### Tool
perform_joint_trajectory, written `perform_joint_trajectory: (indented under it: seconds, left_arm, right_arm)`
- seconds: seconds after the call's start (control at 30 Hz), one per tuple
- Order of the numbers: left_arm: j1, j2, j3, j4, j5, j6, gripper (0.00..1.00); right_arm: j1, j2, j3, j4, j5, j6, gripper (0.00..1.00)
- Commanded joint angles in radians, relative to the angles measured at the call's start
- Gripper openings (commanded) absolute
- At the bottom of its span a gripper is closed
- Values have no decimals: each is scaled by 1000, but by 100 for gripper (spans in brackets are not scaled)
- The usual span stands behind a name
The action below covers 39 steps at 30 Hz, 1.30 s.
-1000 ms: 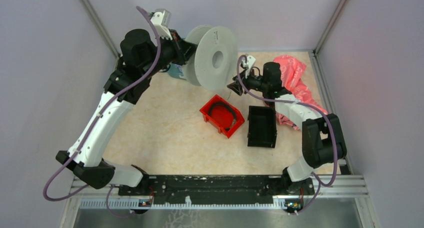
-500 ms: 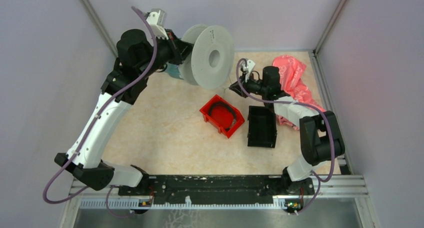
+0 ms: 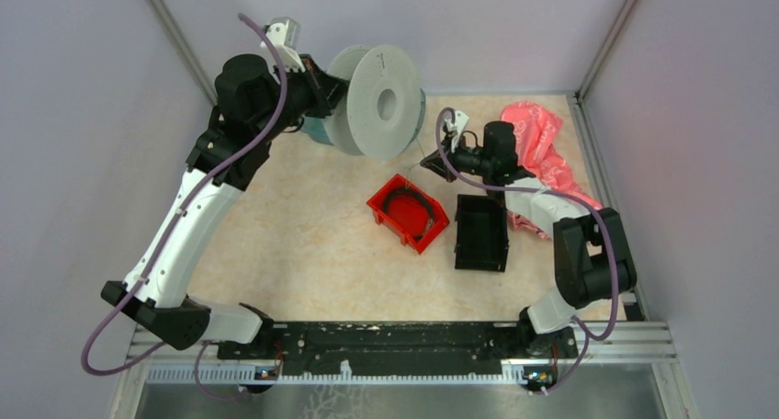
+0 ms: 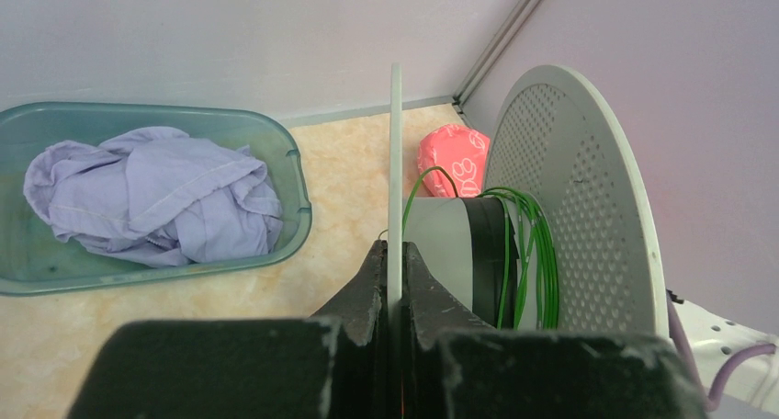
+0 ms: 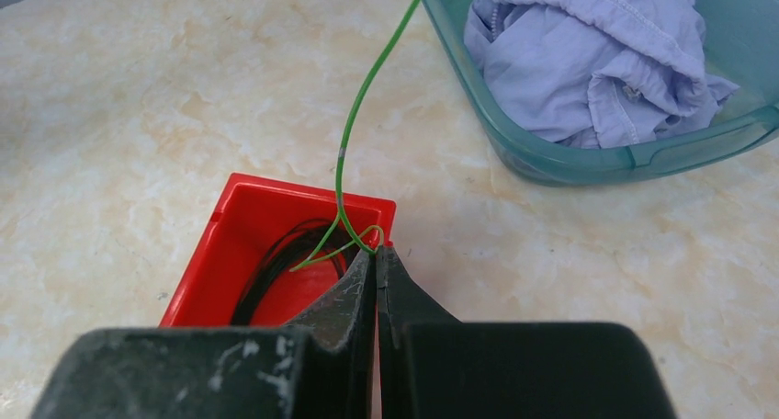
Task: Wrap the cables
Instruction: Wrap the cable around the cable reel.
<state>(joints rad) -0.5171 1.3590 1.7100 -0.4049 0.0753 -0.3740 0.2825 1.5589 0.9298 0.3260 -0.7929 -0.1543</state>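
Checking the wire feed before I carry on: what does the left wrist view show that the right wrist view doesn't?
Left wrist only: the left gripper clamped on the spool flange, green wire wound on its hub, and a pink bag behind.
Right wrist only: the right gripper shut on the wire's end, by the red bin, which holds a black coil.
Both: the wire, the basin with the cloth, and the table.
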Motion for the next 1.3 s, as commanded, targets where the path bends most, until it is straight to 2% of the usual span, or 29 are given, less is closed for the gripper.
perform_joint_trajectory:
  seconds: [0.0,0.2,0.4,0.7,0.93,1.1,1.27]
  left_arm:
    - [14,-27,8,83,-14,-30,0]
    - [17,-15,8,75,-87,-16,0]
    - [16,17,-18,93,-198,30,0]
    - [-24,59,-121,204,-377,167,0]
    - [-96,67,-225,322,-525,323,0]
    - [-136,70,-283,396,-575,410,0]
    - [-150,51,-328,417,-554,430,0]
  right_arm:
    - [-8,-69,6,-11,-56,-24,0]
    - [4,-94,2,-60,-144,9,0]
    - [115,-152,53,-272,-177,-53,0]
    - [271,-198,252,-584,-250,-131,0]
    - [290,-202,414,-633,-310,-34,0]
    - [288,-198,543,-696,-291,-19,0]
    - [274,-188,643,-738,-179,8,0]
